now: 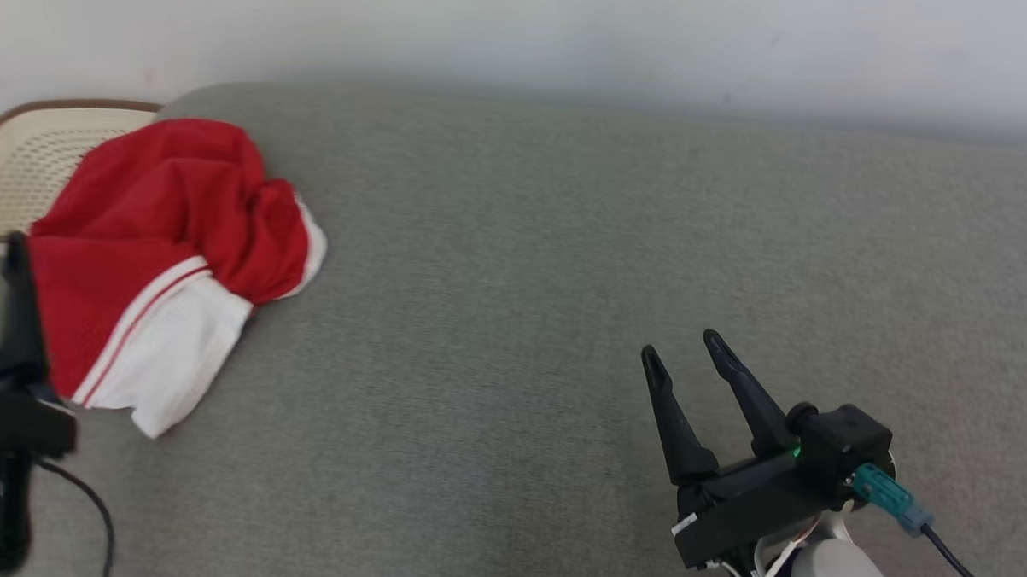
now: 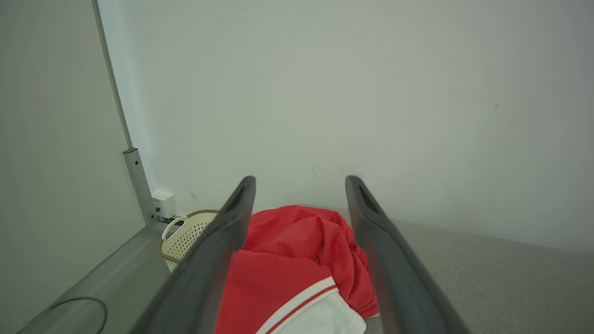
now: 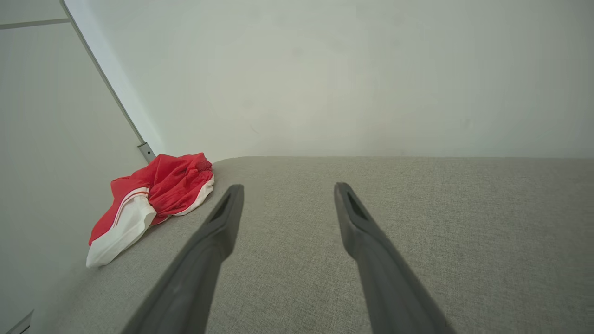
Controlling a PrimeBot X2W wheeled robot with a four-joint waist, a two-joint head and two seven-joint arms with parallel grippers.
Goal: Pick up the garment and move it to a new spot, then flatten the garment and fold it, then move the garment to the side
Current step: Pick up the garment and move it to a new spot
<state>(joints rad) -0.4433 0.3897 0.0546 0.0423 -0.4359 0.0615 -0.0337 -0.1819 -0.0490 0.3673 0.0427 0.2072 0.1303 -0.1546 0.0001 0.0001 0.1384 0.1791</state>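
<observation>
The crumpled red and white garment [image 1: 162,249] lies at the far left of the grey upholstered surface [image 1: 564,278], close to the white wall [image 1: 556,31], with a cream perforated basket [image 1: 30,156] just behind it. The left gripper [image 2: 299,185] is at the garment's near left edge, its fingers spread apart and empty. The right gripper [image 1: 682,347] is well apart at the near right, above bare fabric, fingers also spread and holding nothing.

Garment [image 1: 170,249]: soft, crumpled red-and-white cloth; grey surface [image 1: 522,280]: matt woven fabric, slightly rough; basket [image 1: 31,160]: perforated cream plastic; right gripper [image 1: 681,345]: matt dark plastic.
</observation>
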